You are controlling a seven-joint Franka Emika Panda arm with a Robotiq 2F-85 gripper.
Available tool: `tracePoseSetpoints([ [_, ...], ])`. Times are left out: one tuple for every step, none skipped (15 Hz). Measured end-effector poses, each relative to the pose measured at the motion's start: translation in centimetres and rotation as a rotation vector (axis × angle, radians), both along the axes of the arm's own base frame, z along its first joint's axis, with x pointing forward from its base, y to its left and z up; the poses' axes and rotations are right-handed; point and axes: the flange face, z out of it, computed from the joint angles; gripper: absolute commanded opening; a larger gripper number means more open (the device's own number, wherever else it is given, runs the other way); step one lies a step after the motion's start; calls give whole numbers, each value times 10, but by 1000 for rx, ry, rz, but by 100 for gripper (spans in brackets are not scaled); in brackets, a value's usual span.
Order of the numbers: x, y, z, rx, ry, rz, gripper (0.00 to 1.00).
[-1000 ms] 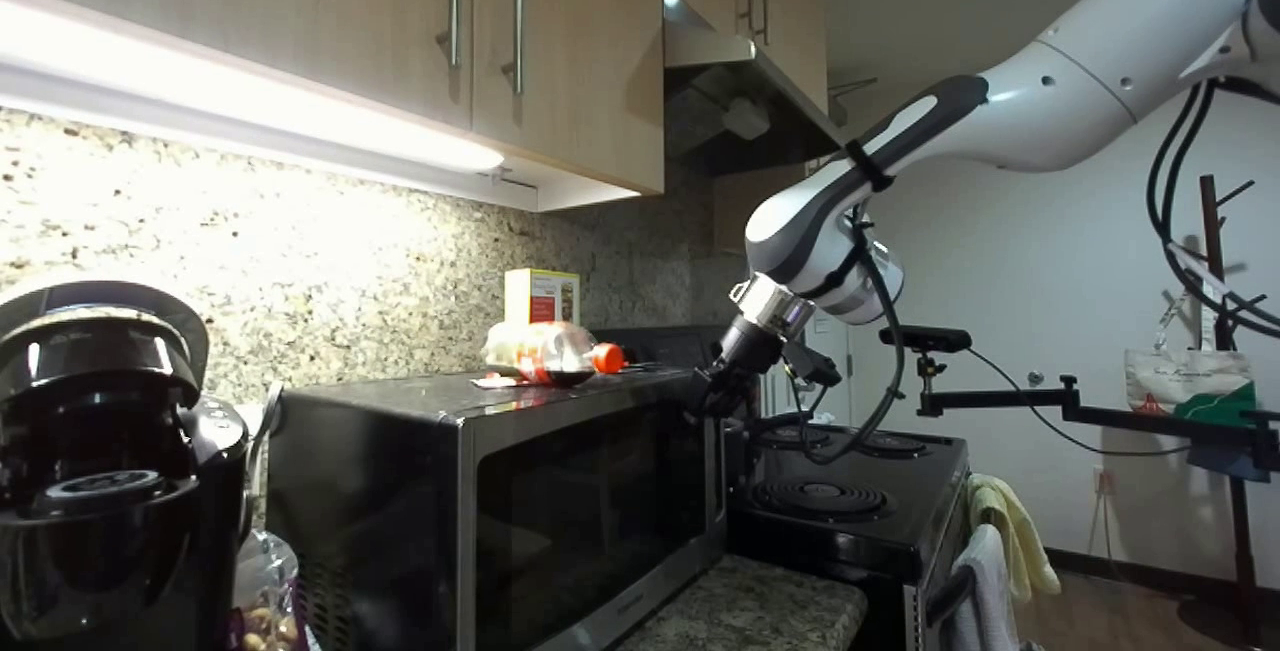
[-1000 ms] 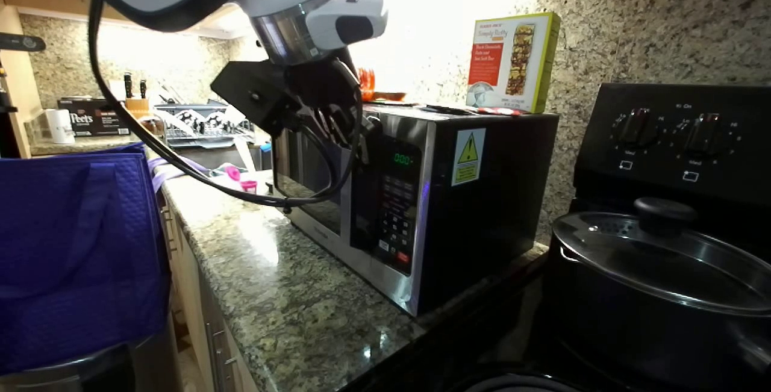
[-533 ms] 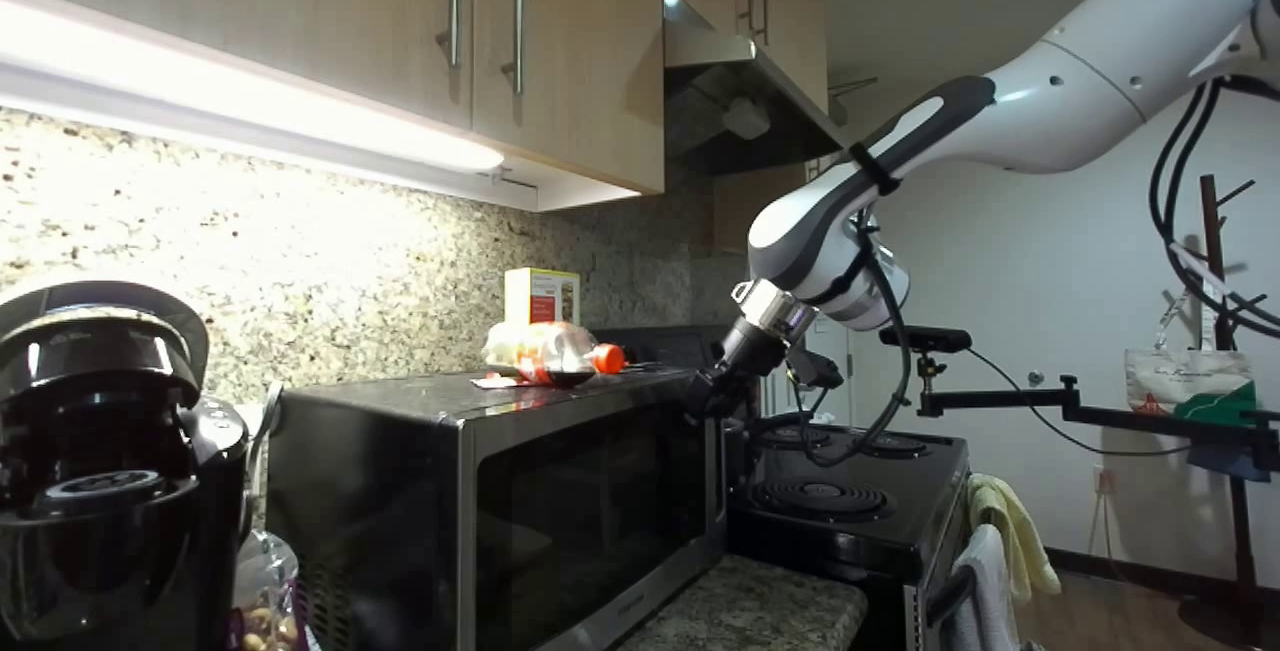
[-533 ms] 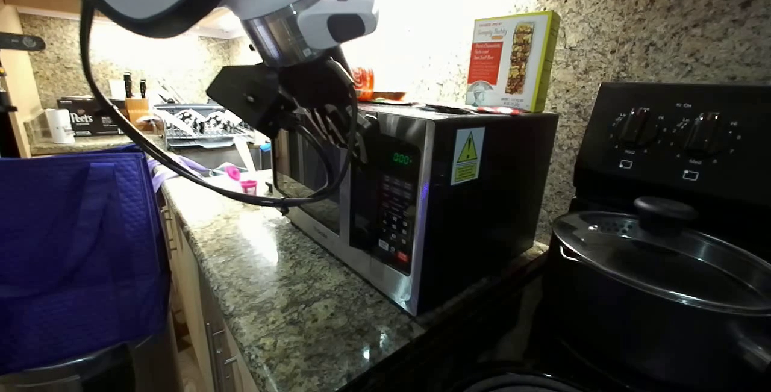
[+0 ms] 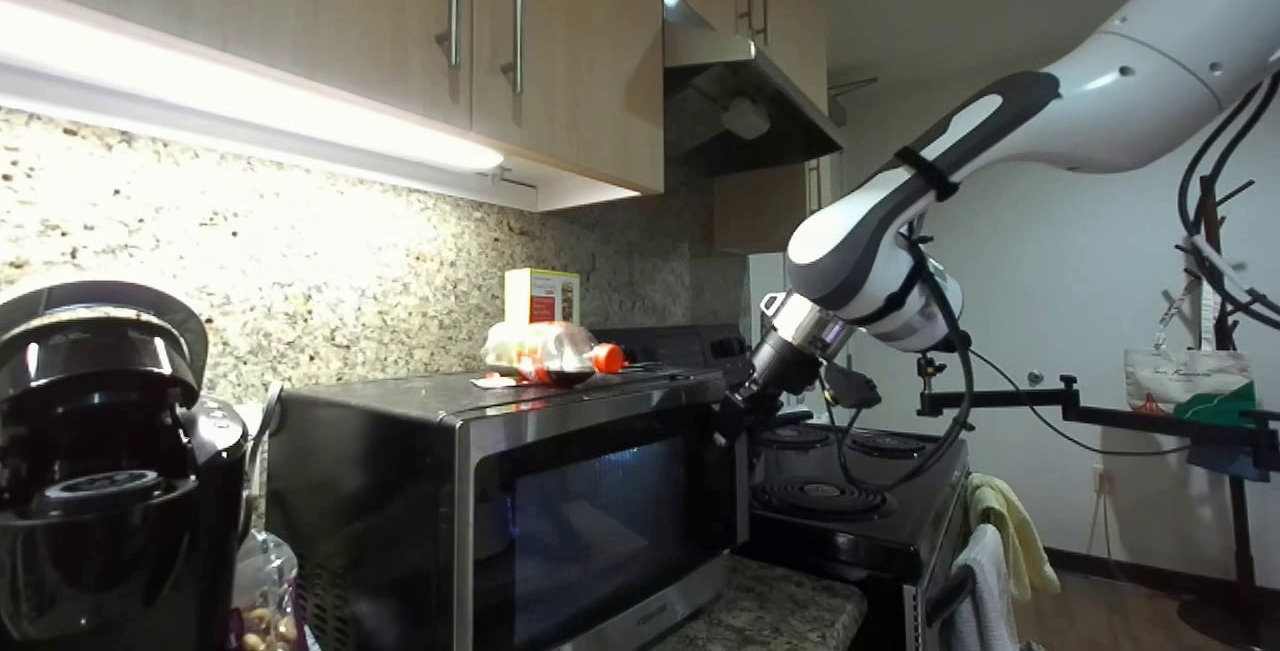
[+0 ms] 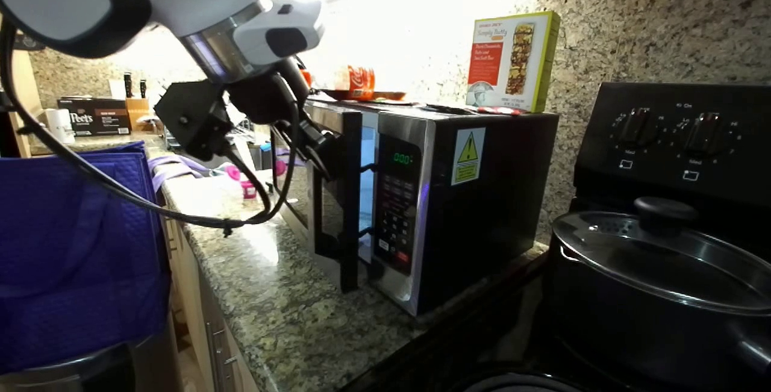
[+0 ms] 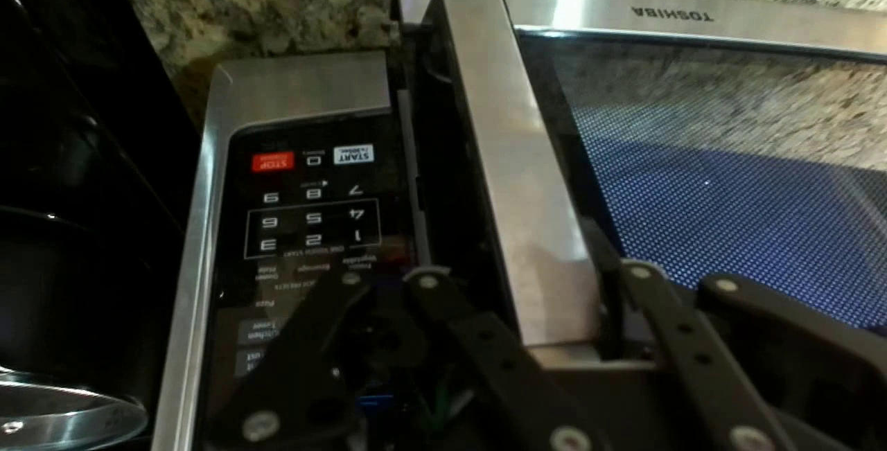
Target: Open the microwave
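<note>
The gripper [image 7: 533,292] is at the handle [image 7: 527,160] of the microwave [image 6: 488,223], its fingers [image 7: 682,343] either side; whether clamped or loose, I cannot tell. The microwave's door [image 6: 351,223] is ajar. The microwave sits on the counter [image 6: 313,320]; on its top a bottle [image 5: 550,349] lies and a box [image 6: 512,61] stands, with the stove [image 5: 850,501] beside it.

Wrist view: microwave [image 7: 537,167] cut off by right edge, claw [image 7: 531,283] by lower edge, its grip unclear.

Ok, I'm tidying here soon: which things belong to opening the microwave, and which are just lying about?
For the job:
microwave, its door ajar
gripper, at the door handle

Just there:
soda bottle, on its side
snack-bar box
lidded pot
coffee maker
blue bag
</note>
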Motion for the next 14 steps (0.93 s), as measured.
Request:
tracePoseSetpoints([
  [-8,2,0,5,-2,-2,49],
  [-15,3,-1,15,-1,-10,50],
  [-20,5,-1,26,-1,-18,55],
  [-23,8,-1,33,0,-23,61],
  [-26,11,-1,39,5,-30,67],
  [-29,15,-3,43,15,-40,73],
  [-31,17,-6,41,30,-53,81],
  [-33,20,-9,33,49,-65,86],
  [-35,23,-12,27,69,-75,93],
  [-36,26,-14,24,87,-86,98],
  [-38,29,-16,23,103,-93,99],
  [-39,32,-16,24,115,-98,100],
  [-40,36,-15,26,127,-102,100],
  [-41,39,-13,29,137,-104,100],
])
